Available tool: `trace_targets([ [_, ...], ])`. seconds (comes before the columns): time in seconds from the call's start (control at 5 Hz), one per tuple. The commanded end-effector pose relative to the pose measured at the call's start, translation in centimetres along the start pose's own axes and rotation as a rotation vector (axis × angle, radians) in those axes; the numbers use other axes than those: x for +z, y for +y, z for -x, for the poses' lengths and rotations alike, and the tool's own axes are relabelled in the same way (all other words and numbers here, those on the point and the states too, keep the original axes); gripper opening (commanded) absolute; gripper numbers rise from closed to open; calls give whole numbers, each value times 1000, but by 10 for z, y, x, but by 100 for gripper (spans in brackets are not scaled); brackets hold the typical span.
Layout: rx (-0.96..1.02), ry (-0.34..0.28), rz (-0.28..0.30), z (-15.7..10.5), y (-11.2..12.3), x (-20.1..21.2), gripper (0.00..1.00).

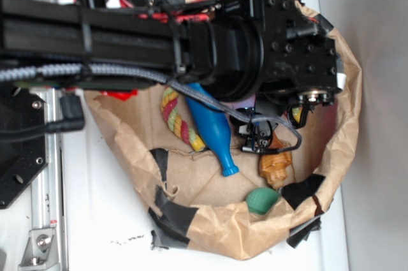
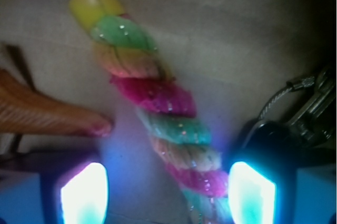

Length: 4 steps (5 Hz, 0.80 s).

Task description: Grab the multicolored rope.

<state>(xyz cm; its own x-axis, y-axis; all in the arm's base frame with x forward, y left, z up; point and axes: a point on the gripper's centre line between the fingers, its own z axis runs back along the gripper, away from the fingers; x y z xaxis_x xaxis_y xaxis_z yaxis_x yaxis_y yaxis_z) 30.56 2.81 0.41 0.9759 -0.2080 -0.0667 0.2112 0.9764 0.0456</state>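
A WidowX gripper (image 2: pixel 166 192), fingers (image 2: pixel 84 195) spread wide and empty, hangs inside a taped brown paper basket (image 1: pixel 344 118), straddling the lower stretch of the multicolored rope (image 2: pixel 158 95). From outside, the rope (image 1: pixel 178 118) lies on the basket floor mostly hidden under the gripper. The approach looks finished; the next move likely calls for a short descent and a close. Room is tight: an orange-brown seashell (image 2: pixel 47 110) points in from one side, cable hardware crowds the other, and the crumpled walls hem the arm in
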Motion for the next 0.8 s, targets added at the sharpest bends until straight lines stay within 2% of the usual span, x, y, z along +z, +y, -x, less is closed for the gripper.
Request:
trace_targets([
  [0.0,-54,-18,-16,2,-4,-3,0],
  [0.2,-136,-33,17,2,-14,5,0],
  [0.4,-251,-55,80,10,-41,23,0],
  [0.6,-353,-65,117,24,-79,40,0],
])
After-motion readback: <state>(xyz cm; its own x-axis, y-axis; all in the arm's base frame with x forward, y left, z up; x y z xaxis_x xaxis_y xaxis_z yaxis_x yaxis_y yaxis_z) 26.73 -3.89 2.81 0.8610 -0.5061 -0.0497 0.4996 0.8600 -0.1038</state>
